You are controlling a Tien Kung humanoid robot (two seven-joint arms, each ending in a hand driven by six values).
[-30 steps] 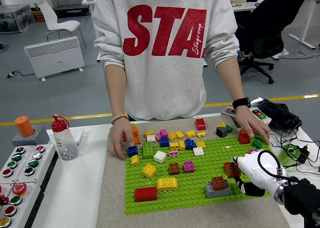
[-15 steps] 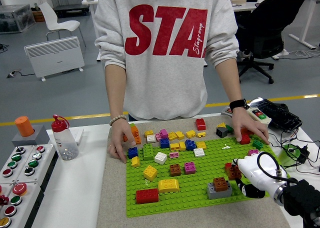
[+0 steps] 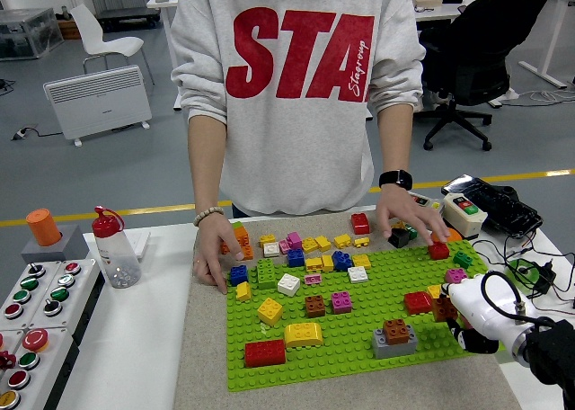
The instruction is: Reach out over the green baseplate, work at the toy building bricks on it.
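Note:
The green baseplate [image 3: 359, 360] lies on a grey mat and carries several coloured bricks. My right hand [image 3: 460, 313], white with a black thumb, sits at the plate's right edge, its fingers curled on a small brown brick [image 3: 443, 308]. Just left of it stands a red brick [image 3: 416, 301]. A grey brick topped with a brown one [image 3: 393, 336] is near the front. The person's one hand [image 3: 214, 255] rests on the plate's left edge. Their other hand [image 3: 409, 219] hovers over bricks at the far right.
A red-capped bottle [image 3: 115, 248] and a box of buttons [image 3: 36, 311] stand on the left. A black device [image 3: 492, 205] and cables [image 3: 530, 271] lie at the right. A red brick [image 3: 262, 350] and a yellow one [image 3: 301, 333] sit near the front.
My right hand has drawn back to the right, and the brown brick has come away from the red one with it. The person's hand at the far right has shifted left.

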